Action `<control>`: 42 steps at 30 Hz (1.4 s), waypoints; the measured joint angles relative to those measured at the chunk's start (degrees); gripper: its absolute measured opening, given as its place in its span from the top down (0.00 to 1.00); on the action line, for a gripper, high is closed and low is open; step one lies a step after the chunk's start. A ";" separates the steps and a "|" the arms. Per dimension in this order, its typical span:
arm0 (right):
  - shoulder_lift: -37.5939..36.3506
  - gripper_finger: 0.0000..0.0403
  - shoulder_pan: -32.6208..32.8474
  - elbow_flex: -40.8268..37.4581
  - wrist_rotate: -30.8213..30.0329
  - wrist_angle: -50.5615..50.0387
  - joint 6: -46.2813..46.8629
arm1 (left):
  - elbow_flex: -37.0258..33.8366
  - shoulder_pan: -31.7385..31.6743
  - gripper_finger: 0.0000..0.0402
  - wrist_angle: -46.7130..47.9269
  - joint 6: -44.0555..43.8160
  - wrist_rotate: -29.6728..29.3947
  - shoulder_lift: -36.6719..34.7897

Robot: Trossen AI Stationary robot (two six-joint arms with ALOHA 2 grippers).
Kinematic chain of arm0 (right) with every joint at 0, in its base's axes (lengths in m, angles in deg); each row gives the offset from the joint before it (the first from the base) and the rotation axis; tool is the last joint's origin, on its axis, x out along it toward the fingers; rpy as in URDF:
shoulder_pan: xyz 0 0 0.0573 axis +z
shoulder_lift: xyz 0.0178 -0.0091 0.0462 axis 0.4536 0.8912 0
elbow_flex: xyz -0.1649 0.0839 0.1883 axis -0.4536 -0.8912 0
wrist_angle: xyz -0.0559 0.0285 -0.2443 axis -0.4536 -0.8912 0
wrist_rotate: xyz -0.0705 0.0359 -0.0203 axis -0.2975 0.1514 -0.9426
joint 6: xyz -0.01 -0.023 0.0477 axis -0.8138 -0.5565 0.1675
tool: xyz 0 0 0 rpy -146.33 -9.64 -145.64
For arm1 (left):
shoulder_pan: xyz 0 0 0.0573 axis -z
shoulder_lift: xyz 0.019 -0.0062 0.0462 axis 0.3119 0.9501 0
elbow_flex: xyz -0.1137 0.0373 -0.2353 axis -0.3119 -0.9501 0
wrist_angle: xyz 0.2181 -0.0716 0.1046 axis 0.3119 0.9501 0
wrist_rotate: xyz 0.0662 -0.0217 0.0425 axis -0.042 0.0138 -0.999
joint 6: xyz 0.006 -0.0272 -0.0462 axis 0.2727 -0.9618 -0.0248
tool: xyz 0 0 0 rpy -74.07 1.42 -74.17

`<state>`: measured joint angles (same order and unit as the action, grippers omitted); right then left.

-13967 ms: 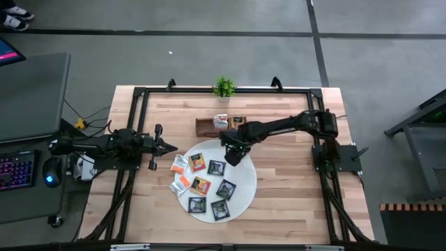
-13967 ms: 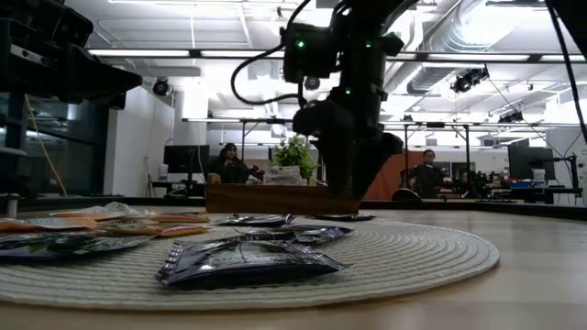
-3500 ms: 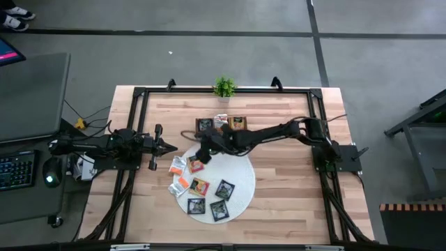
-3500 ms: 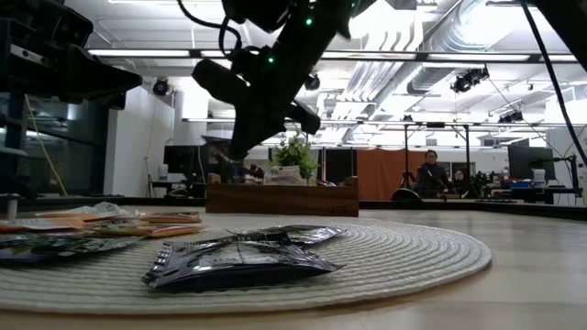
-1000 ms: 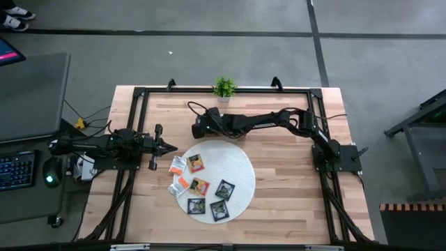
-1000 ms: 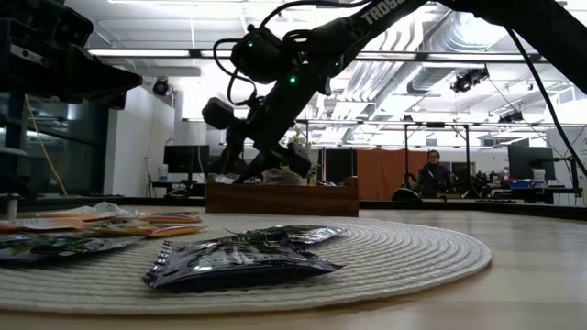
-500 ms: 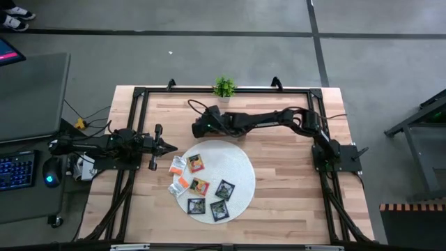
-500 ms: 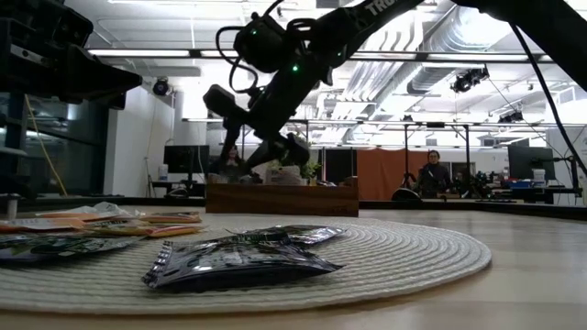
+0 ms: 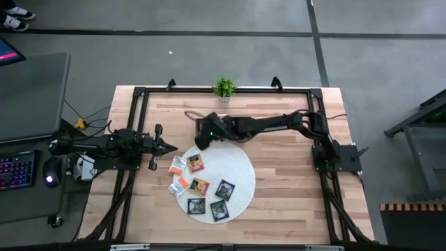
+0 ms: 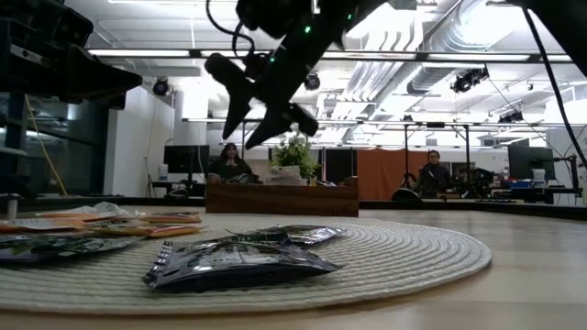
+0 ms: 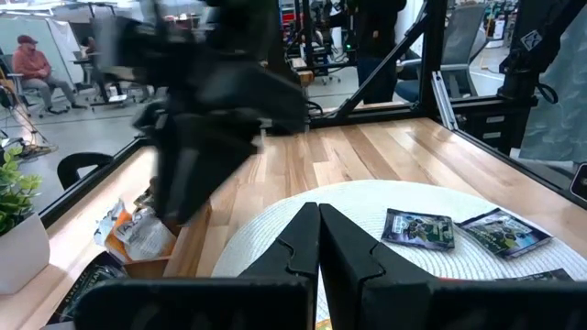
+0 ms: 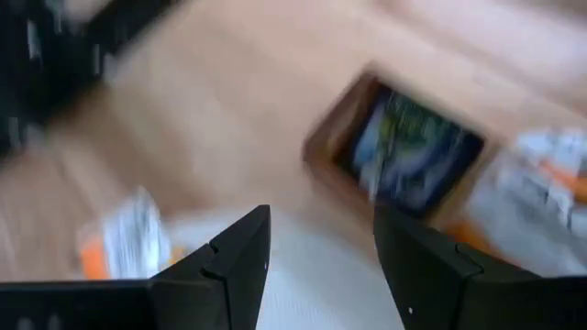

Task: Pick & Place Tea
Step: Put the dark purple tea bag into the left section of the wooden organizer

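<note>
My right gripper (image 9: 204,136) (image 10: 240,137) hangs open and empty in the air over the left end of the brown wooden tray (image 10: 280,198). In the right wrist view a black tea sachet (image 12: 408,151) lies in the tray's end compartment, and white-and-orange sachets (image 12: 550,183) lie in the one beside it. Several more sachets lie flat on the round white woven mat (image 9: 240,164): black ones (image 9: 224,189), orange ones (image 9: 196,162) and white-orange ones (image 9: 180,165) at its left rim. My left gripper (image 9: 167,146) (image 11: 318,220) waits shut at the mat's left side.
A small potted plant (image 9: 224,86) stands at the table's far edge behind the tray. A black frame (image 9: 139,94) runs along the table's sides. Bare wood (image 9: 293,174) lies to the right of the mat. People sit in the room beyond the table.
My right gripper has risen from low over the mat's far side to well above the tray's left end. The sachets on the mat have stayed where they were.
</note>
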<state>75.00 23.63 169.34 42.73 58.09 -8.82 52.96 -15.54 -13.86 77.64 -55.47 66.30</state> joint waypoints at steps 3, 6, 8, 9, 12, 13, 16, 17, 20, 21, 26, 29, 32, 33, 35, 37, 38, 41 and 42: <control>-1.20 0.53 2.31 0.00 3.21 -4.79 -3.88 | 0.00 0.00 1.00 0.02 0.02 0.00 0.00; -2.40 0.53 4.75 0.00 7.54 -8.99 -8.86 | 0.00 -0.01 1.00 0.00 0.01 0.00 0.00; -3.08 0.53 6.41 0.00 9.78 -12.15 -12.73 | 0.00 -0.01 1.00 0.00 0.01 0.00 0.01; -3.24 0.53 7.21 0.00 10.32 -13.87 -15.03 | 0.00 0.00 1.00 0.00 0.00 0.00 0.02; -3.97 0.53 9.70 0.00 12.09 -17.75 -23.44 | 0.00 0.00 1.00 0.02 0.02 0.00 0.02; -4.11 0.53 10.53 0.00 12.55 -19.09 -26.49 | 0.00 -0.02 1.00 0.00 0.00 0.00 0.00; -4.23 0.53 12.59 0.00 15.21 -22.73 -35.22 | 0.00 -0.02 1.00 0.00 0.00 0.01 0.02; -4.23 0.53 13.16 0.00 16.27 -23.45 -37.77 | 0.00 0.00 1.00 0.01 0.00 0.00 0.01; -4.25 0.53 14.42 0.00 20.36 -23.84 -44.24 | 0.00 0.00 1.00 0.00 0.01 0.02 0.00; -4.25 0.53 14.73 0.00 21.65 -24.04 -46.25 | 0.00 0.00 1.00 0.00 0.00 0.00 0.00; -4.25 0.53 15.71 -0.02 24.12 -24.54 -56.73 | 0.00 -0.01 1.00 0.01 0.00 0.00 0.01; -4.23 0.53 15.80 -0.04 24.15 -24.62 -62.75 | 0.00 -0.02 1.00 0.02 0.00 0.00 0.00; -2.95 0.53 16.08 -0.04 25.36 -25.00 -66.71 | 0.00 0.00 1.00 0.00 0.02 0.00 0.01; -2.15 0.53 16.23 -0.04 26.07 -25.26 -67.95 | 0.00 0.00 1.00 0.02 0.00 0.00 0.00; -0.74 0.53 16.63 -0.13 26.55 -25.50 -70.22 | 0.00 0.00 1.00 0.00 0.01 0.00 0.02; -0.22 0.53 17.03 -0.19 26.50 -25.31 -72.94 | 0.00 -0.02 1.00 0.02 0.02 0.00 0.02; -0.14 0.53 17.22 -0.15 26.49 -24.67 -74.23 | 0.00 0.00 1.00 0.02 0.00 0.00 0.01; 0.65 0.53 17.79 -0.09 26.99 -24.51 -77.40 | 0.00 -0.02 1.00 0.02 0.02 0.00 0.02; 1.02 0.53 17.99 -0.09 26.96 -24.54 -78.52 | 0.00 -0.01 1.00 0.00 0.01 0.00 0.01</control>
<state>76.02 41.62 169.26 69.70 33.56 -87.34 52.96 -15.55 -13.86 77.65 -55.47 66.31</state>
